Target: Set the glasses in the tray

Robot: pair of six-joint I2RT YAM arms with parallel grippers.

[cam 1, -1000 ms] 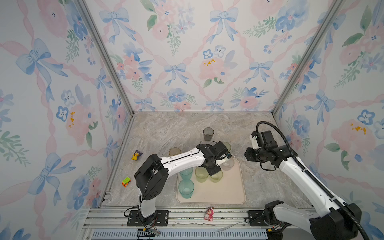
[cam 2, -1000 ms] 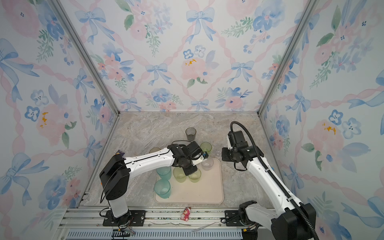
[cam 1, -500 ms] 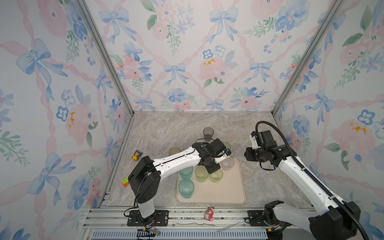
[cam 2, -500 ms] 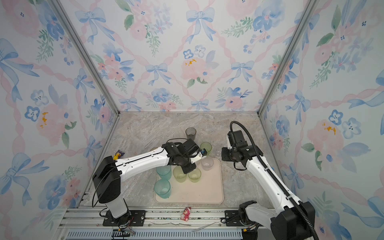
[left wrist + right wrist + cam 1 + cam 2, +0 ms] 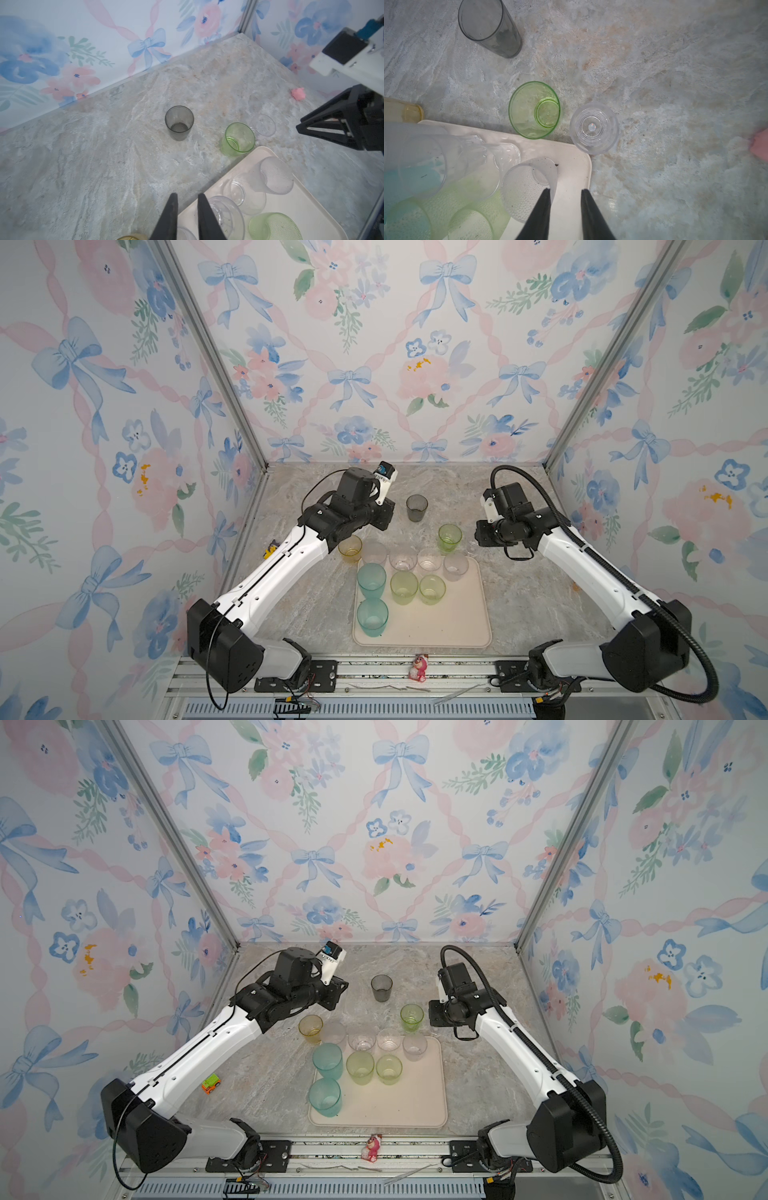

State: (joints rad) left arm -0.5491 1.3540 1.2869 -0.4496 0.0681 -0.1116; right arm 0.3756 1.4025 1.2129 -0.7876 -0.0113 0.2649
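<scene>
A grey marbled worktop forms the floor of a booth. Its walls are papered with blue bows and pink flowers, and metal posts stand in the back corners. The cream tray lies at the middle of the worktop's front edge.

Standing upright on the tray are two teal glasses along its left side and two pale green glasses beside them. Four clear glasses stand in a row by its far rim.

Four glasses stand off the tray, on the worktop:
- a yellow glass just outside the tray's far left corner
- a green glass just beyond the far rim
- a lone clear glass by the far right corner
- a grey glass farther toward the back edge

The left gripper hangs above the worktop behind the yellow glass, fingers slightly parted and empty. The right gripper hovers near the tray's far right corner, fingers apart, grasping nothing.
</scene>
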